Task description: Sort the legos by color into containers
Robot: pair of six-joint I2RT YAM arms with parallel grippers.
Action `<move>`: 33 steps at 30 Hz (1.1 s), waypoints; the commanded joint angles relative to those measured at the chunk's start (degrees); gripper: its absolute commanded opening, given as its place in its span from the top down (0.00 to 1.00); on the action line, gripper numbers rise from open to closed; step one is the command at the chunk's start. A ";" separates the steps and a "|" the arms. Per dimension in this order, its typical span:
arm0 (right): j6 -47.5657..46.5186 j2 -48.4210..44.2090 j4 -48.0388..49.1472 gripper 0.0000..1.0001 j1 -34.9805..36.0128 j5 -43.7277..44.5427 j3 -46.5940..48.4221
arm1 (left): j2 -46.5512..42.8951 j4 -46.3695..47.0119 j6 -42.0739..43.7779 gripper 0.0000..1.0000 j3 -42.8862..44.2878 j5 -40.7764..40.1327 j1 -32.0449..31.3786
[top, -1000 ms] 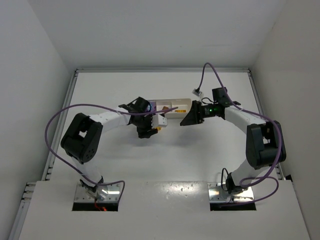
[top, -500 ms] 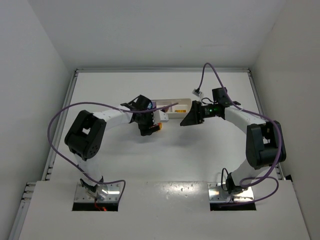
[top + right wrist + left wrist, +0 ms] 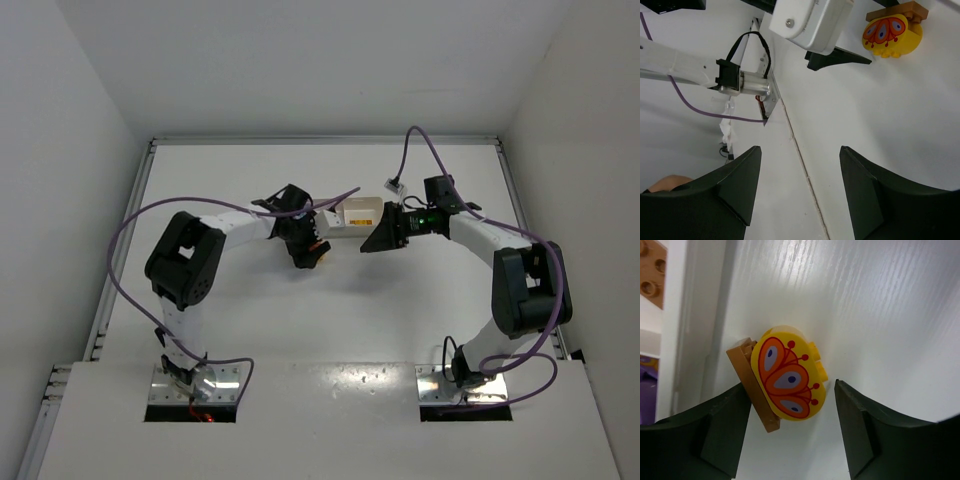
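A yellow rounded lego (image 3: 790, 377) with an orange butterfly print, joined to a flat brown piece (image 3: 747, 385), stands on the table against the white tray's outer wall (image 3: 695, 315). My left gripper (image 3: 790, 390) is open, its fingers on either side of the lego's near end. From above the lego (image 3: 321, 247) shows as a small orange speck at the left gripper (image 3: 308, 252), in front of the tray (image 3: 358, 213). Inside the tray I see a brown brick (image 3: 650, 275) and a purple one (image 3: 646, 377). My right gripper (image 3: 800, 185) is open and empty, facing the lego (image 3: 892, 35) from the right.
The left arm's white wrist housing (image 3: 810, 20) and a black finger (image 3: 837, 57) sit close to the lego in the right wrist view. A purple cable (image 3: 330, 200) loops over the tray. The right gripper (image 3: 378, 238) hovers by the tray's right end.
My left wrist has swung right and toward the tray, turning above the lego. The lego stays by the tray's front wall. The right arm has not moved.
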 commanded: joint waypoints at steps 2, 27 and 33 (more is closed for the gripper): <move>-1.89 -1.19 0.38 0.35 -0.23 -0.43 1.66 | 1.12 0.72 -2.62 0.30 1.75 1.17 -1.84; 7.42 -1.27 9.51 0.26 -0.76 -0.60 -3.78 | -17.40 11.53 -10.97 0.71 -12.83 4.68 -4.12; 7.95 -0.22 9.52 0.26 1.78 -1.22 -3.79 | -21.73 11.53 -14.04 0.72 -12.22 3.63 -4.65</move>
